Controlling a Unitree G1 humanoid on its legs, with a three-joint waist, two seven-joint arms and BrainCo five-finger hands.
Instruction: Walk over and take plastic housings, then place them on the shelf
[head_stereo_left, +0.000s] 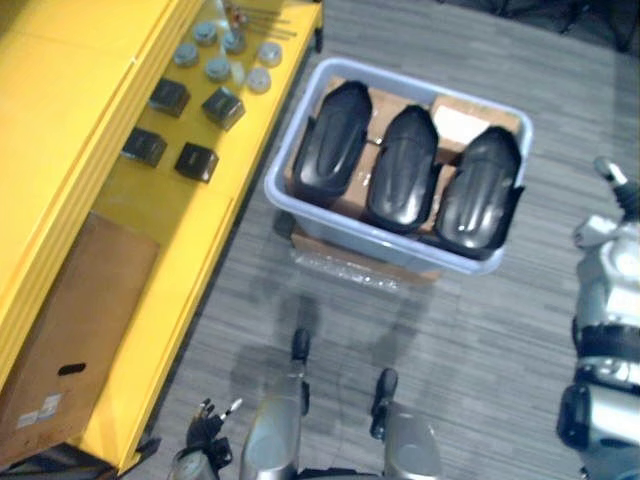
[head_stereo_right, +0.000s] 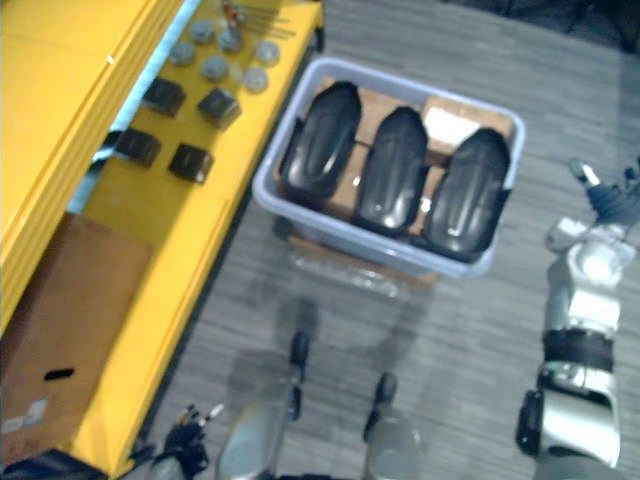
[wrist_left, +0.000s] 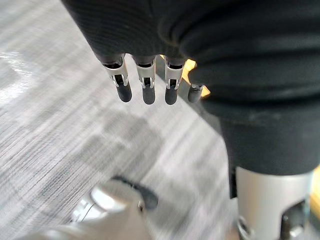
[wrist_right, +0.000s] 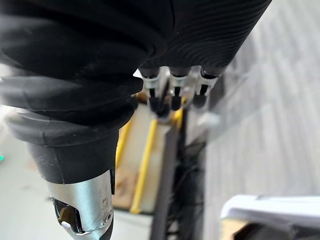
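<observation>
Approach is the step in hand, by my judgement: nothing is lifted yet, and both hands are empty.

On the far left runs the yellow shelf (head_stereo_left: 170, 250), which carries a cardboard box (head_stereo_left: 70, 330), four small black boxes (head_stereo_left: 196, 160) and, farther along, a cluster of grey caps (head_stereo_left: 217, 68). The bare stretch between the cardboard box and the black boxes looks like the likeliest landing place.

The left hand (head_stereo_left: 205, 428) hangs low beside the shelf's near end. Its fingers (wrist_left: 145, 90) point down at a slant over the grey floor, released, with nothing in them.

Right of the shelf and just beside it, a pale blue bin (head_stereo_left: 380, 245) sits on a flat cardboard base (head_stereo_left: 360, 262). In it lie the three black plastic housings, side by side with gaps between them: the left housing (head_stereo_left: 330, 140), the middle housing (head_stereo_left: 403, 165) and the right housing (head_stereo_left: 480, 190).

At the far right, the right hand (head_stereo_right: 600, 195) is raised at the side, level with the bin but apart from it. Its fingers (wrist_right: 172, 95) are loose and hold nothing.

The next move calls for closing the gap to the bin and then reaching both hands down. The housings are broad, smooth and domed, so a grasp from both flanks seems safer than a one-handed pinch.
</observation>
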